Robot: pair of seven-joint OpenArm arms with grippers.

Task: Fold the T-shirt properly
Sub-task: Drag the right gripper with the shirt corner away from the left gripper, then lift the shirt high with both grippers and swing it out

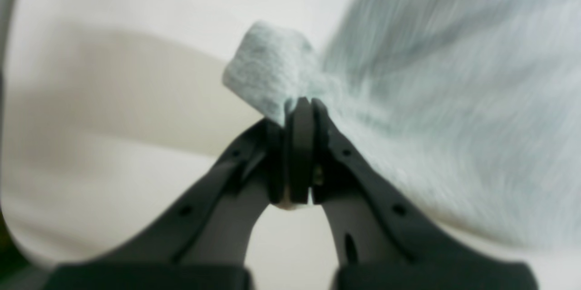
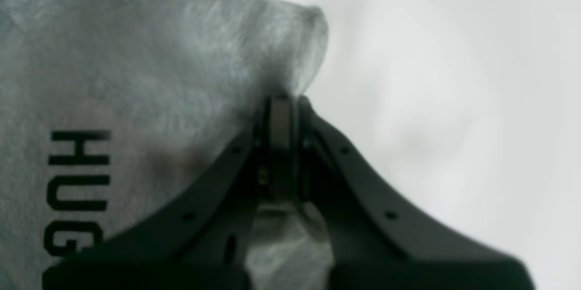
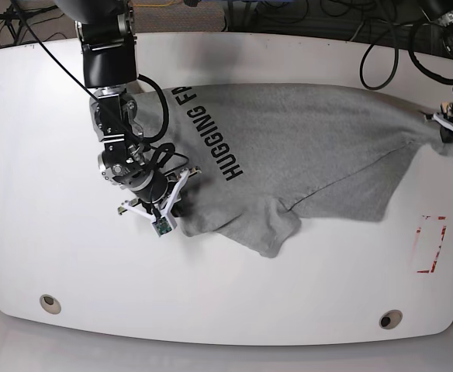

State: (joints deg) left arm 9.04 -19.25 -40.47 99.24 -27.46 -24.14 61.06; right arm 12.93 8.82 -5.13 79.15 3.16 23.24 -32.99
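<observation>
While lettering faces up, grey T-shirt (image 3: 312,147) pinched between both grippers' jaws

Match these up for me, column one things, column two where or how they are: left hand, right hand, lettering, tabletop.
1. Left hand
2. Right hand
3. Lettering
4. Tabletop

A. White
B. Black, on the shirt's grey cloth
C. Shut on cloth near the print
D. Shut on the shirt's far end from the print

1-D; 2-C; 3-B; 4-A

robotics workspace, white table (image 3: 95,287), loose cables (image 3: 25,27)
</observation>
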